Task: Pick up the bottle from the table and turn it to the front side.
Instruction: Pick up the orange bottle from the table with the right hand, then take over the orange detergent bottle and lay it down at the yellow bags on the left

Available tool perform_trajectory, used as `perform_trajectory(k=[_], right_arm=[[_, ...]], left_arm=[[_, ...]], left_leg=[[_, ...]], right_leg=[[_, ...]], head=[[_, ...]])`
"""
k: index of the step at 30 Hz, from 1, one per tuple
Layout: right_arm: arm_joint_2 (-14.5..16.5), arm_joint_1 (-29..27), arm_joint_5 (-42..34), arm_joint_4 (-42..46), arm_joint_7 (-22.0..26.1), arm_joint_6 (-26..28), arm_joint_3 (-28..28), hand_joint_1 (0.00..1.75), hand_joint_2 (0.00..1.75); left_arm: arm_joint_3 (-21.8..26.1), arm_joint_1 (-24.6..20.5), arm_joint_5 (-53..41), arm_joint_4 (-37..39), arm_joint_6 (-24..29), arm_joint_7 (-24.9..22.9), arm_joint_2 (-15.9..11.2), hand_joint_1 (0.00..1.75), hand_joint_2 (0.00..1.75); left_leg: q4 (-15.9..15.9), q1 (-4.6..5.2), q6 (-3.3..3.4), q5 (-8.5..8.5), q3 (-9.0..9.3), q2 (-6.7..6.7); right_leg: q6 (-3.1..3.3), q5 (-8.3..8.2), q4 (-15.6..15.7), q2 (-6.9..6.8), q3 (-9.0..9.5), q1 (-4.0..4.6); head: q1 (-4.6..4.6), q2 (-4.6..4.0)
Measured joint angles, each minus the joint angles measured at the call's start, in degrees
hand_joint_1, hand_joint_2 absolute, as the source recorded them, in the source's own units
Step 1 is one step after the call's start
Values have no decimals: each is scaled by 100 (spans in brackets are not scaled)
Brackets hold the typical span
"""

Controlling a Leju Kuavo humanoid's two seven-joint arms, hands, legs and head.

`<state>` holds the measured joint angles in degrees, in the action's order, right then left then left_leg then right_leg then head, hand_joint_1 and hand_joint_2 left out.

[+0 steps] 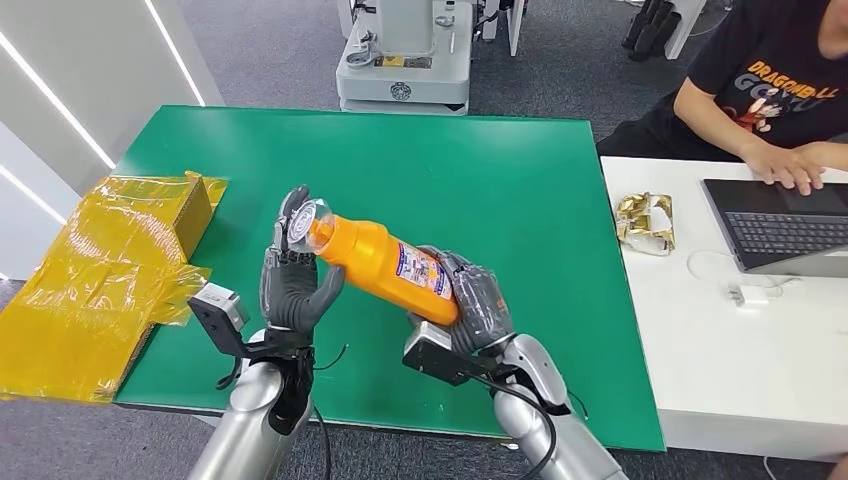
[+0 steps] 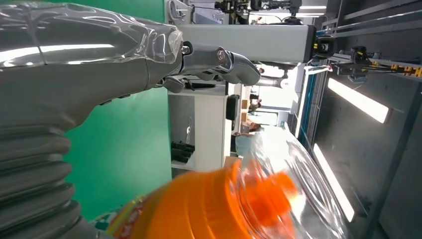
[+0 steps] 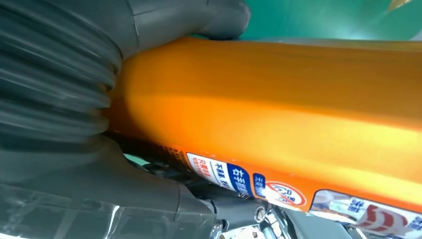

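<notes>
The bottle point(image 1: 385, 262) hangs tilted above the green worktop point(image 1: 520, 180); the right robot hand point(image 1: 470, 300) grasps its base, the left robot hand point(image 1: 295, 275) cups its capped neck loosely; turning it on that grip risks a drop onto the worktop.

The orange bottle point(image 1: 385, 262), label showing and clear cap over its orange nozzle, was held tilted above the green surface point(image 1: 520, 190), cap end higher.
</notes>
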<state>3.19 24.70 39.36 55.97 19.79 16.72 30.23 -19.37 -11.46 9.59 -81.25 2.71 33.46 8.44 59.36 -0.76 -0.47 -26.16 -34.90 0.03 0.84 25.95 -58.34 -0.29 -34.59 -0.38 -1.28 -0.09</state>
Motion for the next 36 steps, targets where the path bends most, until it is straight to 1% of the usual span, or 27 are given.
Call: perform_trajectory(k=[14,26,27,30,31,35,36], right_arm=[[35,30,286,-168,-164,-402,56,175,175],[36,137,382,-295,-138,-638,127,175,175],[35,139,382,-306,-125,-661,134,175,175],[34,147,384,-344,-97,-706,158,175,175],[33,153,384,-358,-94,-709,169,175,175],[31,189,385,-397,-91,-728,185,175,175],[31,203,385,-407,-91,-738,185,175,175]], left_arm=[[0,4,-83,61,-62,-30,26,0,175],[0,6,-104,92,-188,-155,46,0,175],[0,6,-110,99,-205,-178,46,10,175],[0,5,-139,131,-238,-218,46,126,175],[0,5,-154,143,-250,-221,45,155,175],[-3,13,-222,167,-314,-230,43,157,175],[-6,17,-232,168,-324,-232,42,161,175]], left_leg=[[0,0,0,0,0,0],[0,0,0,0,0,0],[0,0,0,0,0,0],[0,0,0,0,0,0],[0,0,0,0,0,0],[0,0,0,0,0,1],[0,0,0,0,0,1]], right_leg=[[0,0,0,0,0,0],[0,0,0,0,-1,0],[0,0,0,1,-1,0],[0,0,1,1,-1,0],[0,0,1,1,-1,0],[0,0,0,0,-1,0],[0,0,0,0,-1,0]], head=[[1,0],[0,0],[1,0],[1,0],[1,0],[1,0],[1,0]])
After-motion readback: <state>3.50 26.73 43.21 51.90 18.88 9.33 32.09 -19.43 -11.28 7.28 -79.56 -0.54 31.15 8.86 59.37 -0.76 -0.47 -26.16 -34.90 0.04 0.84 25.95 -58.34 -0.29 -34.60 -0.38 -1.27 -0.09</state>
